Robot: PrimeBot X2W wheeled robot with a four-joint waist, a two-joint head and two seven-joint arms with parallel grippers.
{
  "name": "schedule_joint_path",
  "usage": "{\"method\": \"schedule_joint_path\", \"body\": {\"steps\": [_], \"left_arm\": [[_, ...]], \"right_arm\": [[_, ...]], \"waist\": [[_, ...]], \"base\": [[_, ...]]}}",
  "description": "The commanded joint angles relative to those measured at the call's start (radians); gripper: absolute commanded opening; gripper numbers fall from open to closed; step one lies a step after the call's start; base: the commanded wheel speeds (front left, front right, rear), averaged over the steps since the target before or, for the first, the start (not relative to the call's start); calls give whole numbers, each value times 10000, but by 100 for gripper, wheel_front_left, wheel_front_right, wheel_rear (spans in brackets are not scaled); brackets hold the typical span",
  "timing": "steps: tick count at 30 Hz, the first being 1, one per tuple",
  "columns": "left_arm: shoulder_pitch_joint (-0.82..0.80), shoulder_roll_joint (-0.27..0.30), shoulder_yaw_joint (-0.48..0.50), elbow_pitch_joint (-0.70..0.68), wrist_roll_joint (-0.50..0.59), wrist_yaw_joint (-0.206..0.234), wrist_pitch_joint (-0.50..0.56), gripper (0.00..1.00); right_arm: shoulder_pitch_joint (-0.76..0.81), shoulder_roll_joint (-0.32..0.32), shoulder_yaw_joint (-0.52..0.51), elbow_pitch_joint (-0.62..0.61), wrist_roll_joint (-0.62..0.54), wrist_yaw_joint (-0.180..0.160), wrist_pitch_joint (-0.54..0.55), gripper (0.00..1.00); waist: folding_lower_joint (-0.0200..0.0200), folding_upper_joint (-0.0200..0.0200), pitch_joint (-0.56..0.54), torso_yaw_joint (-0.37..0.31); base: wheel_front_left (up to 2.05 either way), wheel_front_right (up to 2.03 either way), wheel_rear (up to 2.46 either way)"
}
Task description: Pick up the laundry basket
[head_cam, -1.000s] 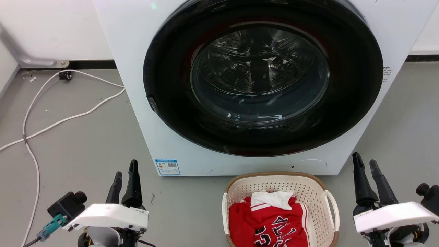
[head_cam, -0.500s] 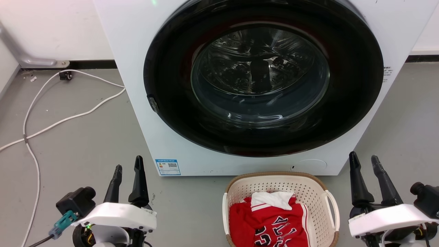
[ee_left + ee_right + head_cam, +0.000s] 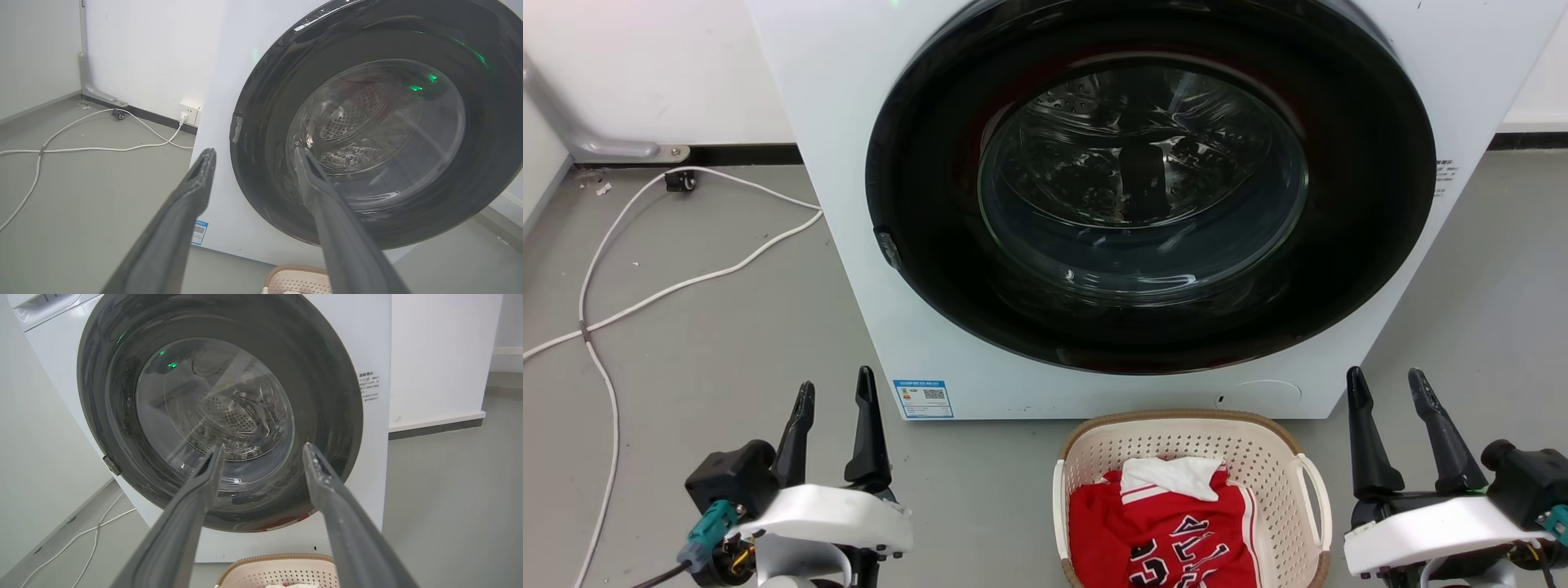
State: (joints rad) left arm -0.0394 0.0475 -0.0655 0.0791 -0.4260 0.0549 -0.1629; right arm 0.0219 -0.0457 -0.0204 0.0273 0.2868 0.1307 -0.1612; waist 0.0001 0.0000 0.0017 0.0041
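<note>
The laundry basket, cream with perforated walls, a brown rim and white loop handles, stands on the floor just before the washing machine, holding red and white clothes. Its far rim peeks in at the bottom of the left wrist view and of the right wrist view. My left gripper is open at the lower left, well left of the basket, nothing between its fingers. My right gripper is open at the lower right, just right of the basket's right handle, also empty.
A white front-loading washing machine with a shut dark round door rises behind the basket. White cables trail over the grey floor at the left. A wall runs behind.
Both grippers have stayed open. The left arm has slid right and the right arm slightly left, each toward the basket. The basket has not moved.
</note>
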Motion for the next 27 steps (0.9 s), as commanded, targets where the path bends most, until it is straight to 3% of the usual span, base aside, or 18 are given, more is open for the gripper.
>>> {"method": "schedule_joint_path", "body": {"steps": [1, 27], "left_arm": [[56, 47, -73, -137, 370, 87, -107, 100], [215, 151, -683, -101, 2627, 448, -669, 100]], "right_arm": [[38, -50, 24, -161, -349, 0, -114, 100], [341, -62, -1, -232, -2084, -1, -698, 100]], "waist": [[-1, 0, -4, -6], [-1, 0, -82, -18]], "base": [[0, 0, 0], [0, 0, 0]]}}
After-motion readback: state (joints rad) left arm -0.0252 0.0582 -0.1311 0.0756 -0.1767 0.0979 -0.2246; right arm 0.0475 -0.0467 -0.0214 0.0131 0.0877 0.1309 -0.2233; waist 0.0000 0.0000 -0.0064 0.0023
